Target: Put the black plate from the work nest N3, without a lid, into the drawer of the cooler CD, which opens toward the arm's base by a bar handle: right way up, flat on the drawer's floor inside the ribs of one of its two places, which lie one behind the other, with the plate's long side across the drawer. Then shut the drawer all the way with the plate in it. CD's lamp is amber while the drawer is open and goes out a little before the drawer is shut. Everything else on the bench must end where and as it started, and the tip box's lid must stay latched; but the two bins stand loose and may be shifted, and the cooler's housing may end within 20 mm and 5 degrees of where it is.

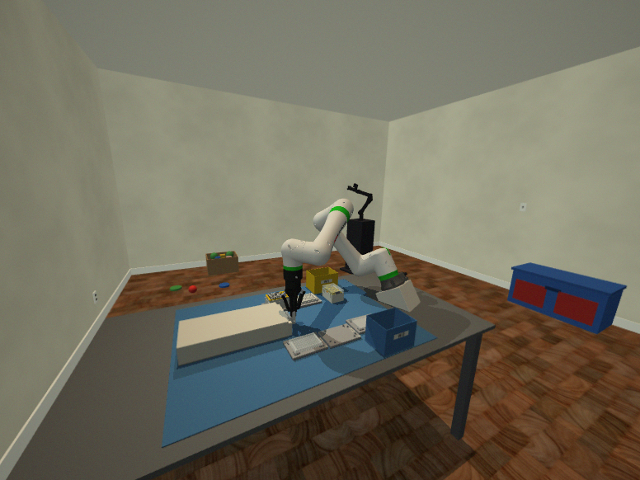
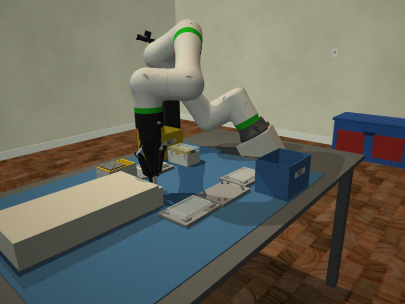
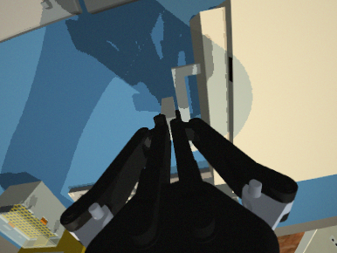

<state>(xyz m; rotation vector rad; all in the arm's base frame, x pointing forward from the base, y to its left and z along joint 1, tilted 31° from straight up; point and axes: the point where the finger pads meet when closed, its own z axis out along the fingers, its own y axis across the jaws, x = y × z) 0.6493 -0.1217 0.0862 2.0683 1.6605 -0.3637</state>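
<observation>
A white robot arm with green bands reaches down over a grey table [image 1: 129, 330] covered by a blue mat [image 1: 232, 382]. Its black gripper [image 3: 169, 119] points straight down with both fingers pressed together, holding nothing.

In the wrist view the fingertips hang just beside the bar handle [image 3: 180, 85], a pale bracket-shaped bar at 1 o'clock from them. The handle stands off the front of the drawer [image 3: 209, 83], which lies nearly flush with the cooler CD [image 2: 78, 206]; only a thin dark slit shows between them. The cooler is a long, low cream box whose long axis runs away from the arm, toward 9 o'clock in the top view.

The black plate cannot be seen in any view, and the drawer's inside is hidden, so its position and which way its long side lies cannot be told.

In the exterior view, three flat grey nests lie in a row at about 3 o'clock from the gripper: the nearest [image 2: 188, 212] carries a clear well plate, the middle one [image 2: 225, 193] is bare, the far one [image 2: 240, 176] carries a pale lidded plate. A blue bin [image 2: 283, 171] stands beyond them. Behind the gripper, at 12 o'clock, are a yellow bin [image 2: 173, 135], a pale tip box [image 2: 183, 153] and a yellow-framed rack [image 2: 116, 165]. None of these touches the gripper.
</observation>
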